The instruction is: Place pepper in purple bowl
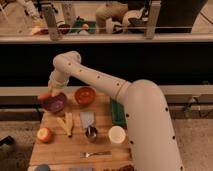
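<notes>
Wooden table [75, 146] bears purple bowl [55, 104] under pincer [52, 92], red bowl [85, 95] beside.

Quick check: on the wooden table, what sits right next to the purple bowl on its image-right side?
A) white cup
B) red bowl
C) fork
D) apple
B: the red bowl sits just image-right of the purple bowl at the back of the table. The gripper hovers over the purple bowl's left rim, close to the pepper.
</notes>
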Controlling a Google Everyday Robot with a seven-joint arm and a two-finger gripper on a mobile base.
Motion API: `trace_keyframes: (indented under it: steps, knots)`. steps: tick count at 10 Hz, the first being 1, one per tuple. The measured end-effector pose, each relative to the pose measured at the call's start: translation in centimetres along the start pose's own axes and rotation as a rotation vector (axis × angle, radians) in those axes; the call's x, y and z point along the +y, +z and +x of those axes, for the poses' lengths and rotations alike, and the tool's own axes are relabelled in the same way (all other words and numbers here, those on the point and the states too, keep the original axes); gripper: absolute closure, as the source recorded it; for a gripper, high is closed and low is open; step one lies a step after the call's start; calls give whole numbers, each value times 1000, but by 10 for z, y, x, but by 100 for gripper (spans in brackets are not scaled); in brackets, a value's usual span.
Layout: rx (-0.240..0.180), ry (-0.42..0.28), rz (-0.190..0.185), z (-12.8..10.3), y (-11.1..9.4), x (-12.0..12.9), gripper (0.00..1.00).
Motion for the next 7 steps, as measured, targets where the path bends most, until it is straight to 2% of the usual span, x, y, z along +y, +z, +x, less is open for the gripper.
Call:
trace_keyframes:
  steps: [5, 7]
  knots:
    - [8, -4, 10, -5, 2, -3, 20]
    - [25, -1, 52, -10, -8, -8, 20]
